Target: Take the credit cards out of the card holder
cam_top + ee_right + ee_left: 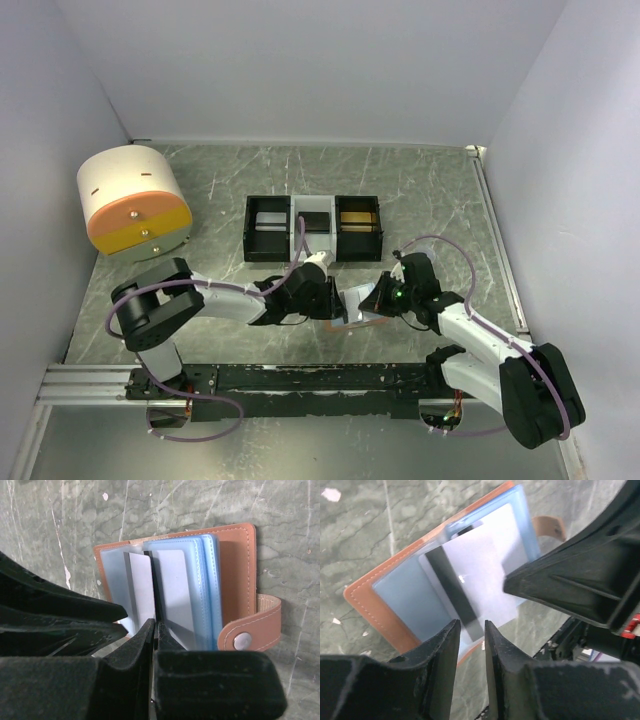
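Card holder [236, 575] lies open and flat on the green marbled table [430, 190], in front of the arm bases and between the two grippers, salmon cover down and light blue sleeves facing up. Snap strap [252, 630] sticks out past one cover edge, unfastened. Left gripper [470, 632]: jaws a narrow gap apart, table visible between the tips. Not clamped on anything. One card [470, 575], pale with a black stripe, sits partly out of its sleeve, its lower edge right at that gap. Right gripper [155, 630]: fingers pressed together, tips down at the middle of the open holder where the sleeves fan out. Cannot tell whether a sleeve edge is pinched between them. A second pale card [172, 587] shows inside a blue sleeve just beside those tips. In the overhead view the two grippers nearly meet over the holder, most of which they hide. The black-and-white tray [246, 230] stands farther back on the table, just beyond the grippers, with items in its compartments. A round orange-and-white container [135, 200] sits at far left, well apart.
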